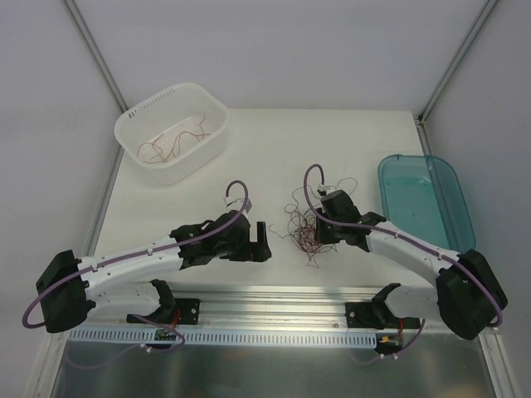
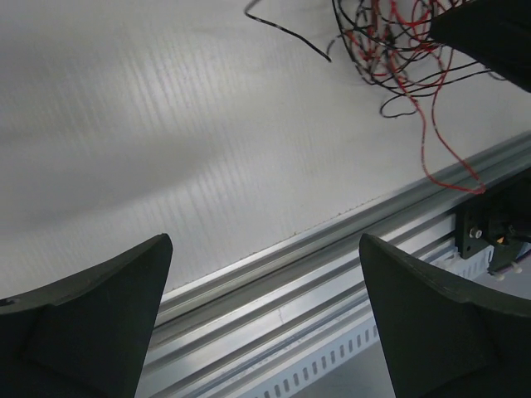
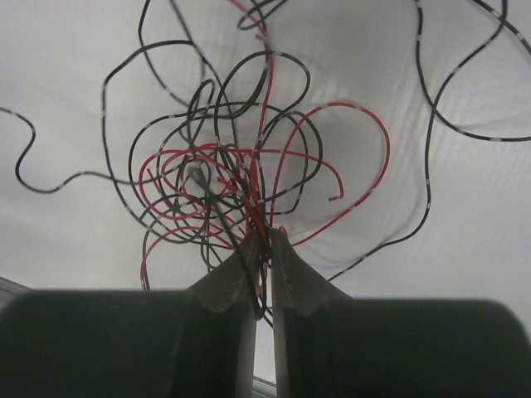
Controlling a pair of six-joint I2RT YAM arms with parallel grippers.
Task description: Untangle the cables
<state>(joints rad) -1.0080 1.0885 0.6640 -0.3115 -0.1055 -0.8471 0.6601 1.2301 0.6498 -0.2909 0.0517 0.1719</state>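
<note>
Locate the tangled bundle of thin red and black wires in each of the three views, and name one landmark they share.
Top external: the tangled bundle of thin red and black wires lies mid-table, just left of the right gripper.
Left wrist: top right corner.
Right wrist: centre of the picture, some strands pinched in the shut gripper.
Shared landmark: the right gripper, at the bundle in every view.
</note>
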